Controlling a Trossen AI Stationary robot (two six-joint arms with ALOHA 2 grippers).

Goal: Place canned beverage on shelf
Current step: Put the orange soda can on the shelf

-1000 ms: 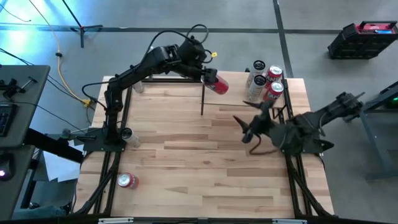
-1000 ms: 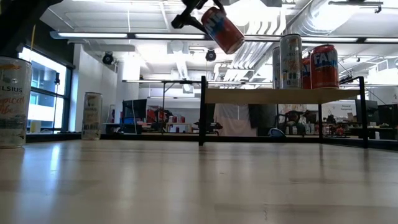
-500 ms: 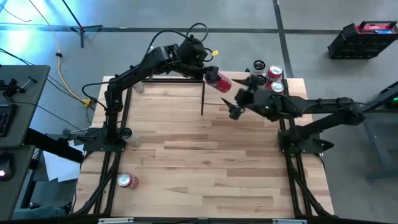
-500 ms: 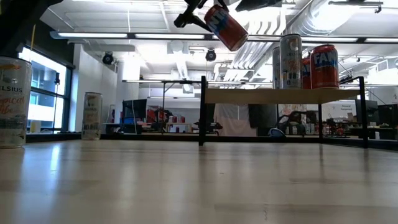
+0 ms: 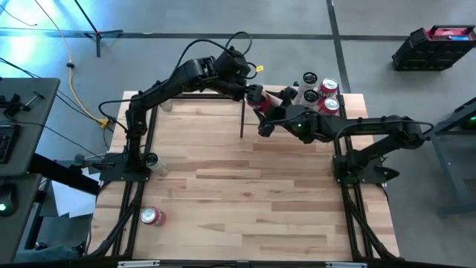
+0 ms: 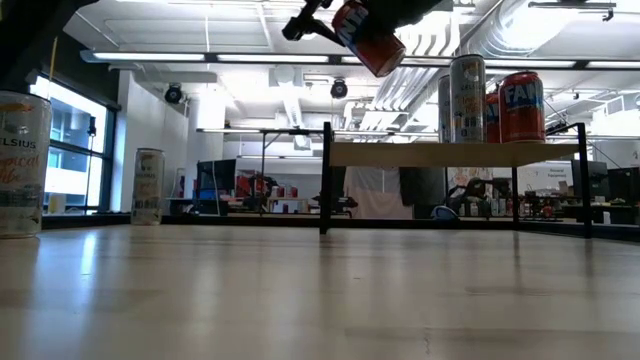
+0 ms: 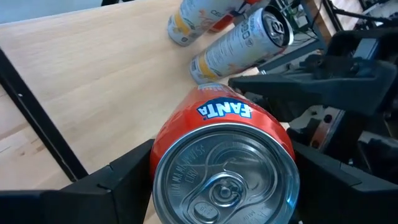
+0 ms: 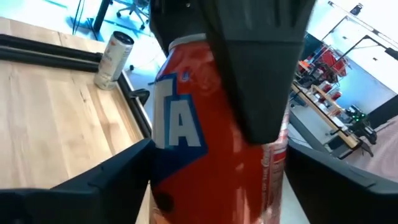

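Observation:
A red Fanta can (image 5: 256, 99) hangs tilted in the air over the left end of the shelf (image 6: 430, 154), a pale board on thin black uprights (image 5: 242, 123). My left gripper (image 7: 224, 186) is shut on the can (image 7: 224, 162). My right gripper (image 8: 217, 186) is open. Its fingers stand on either side of the can's lower half (image 8: 186, 124), reaching in from the table's right (image 5: 269, 117). In the low view the can (image 6: 368, 35) is high above the board. Several cans (image 6: 466, 98) stand on the shelf's right part. My left gripper pinches the can's round wall (image 7: 155, 155) between its two fingers, near the top end with the pull tab. The fingers (image 8: 261, 62) lie along the can's length, coming over its top. The can is lifted clear and tilted, with its bottom end lower and toward the table's right. I cannot tell whether my right gripper's fingers (image 8: 99, 186) touch the can.
On the shelf stand silver and red cans (image 5: 328, 88). On the table a red can (image 5: 152, 216) stands at the near left, a silver can (image 5: 152, 160) stands at the left edge, and another (image 5: 165, 104) at the far left. The low view shows tall cans (image 6: 20, 165) at its left.
My right gripper has swung from the table's right side toward the far left, up to the held can, and now stands around it with open fingers. My left gripper has kept its hold. The can has shifted slightly up and toward the shelf and stays tilted.

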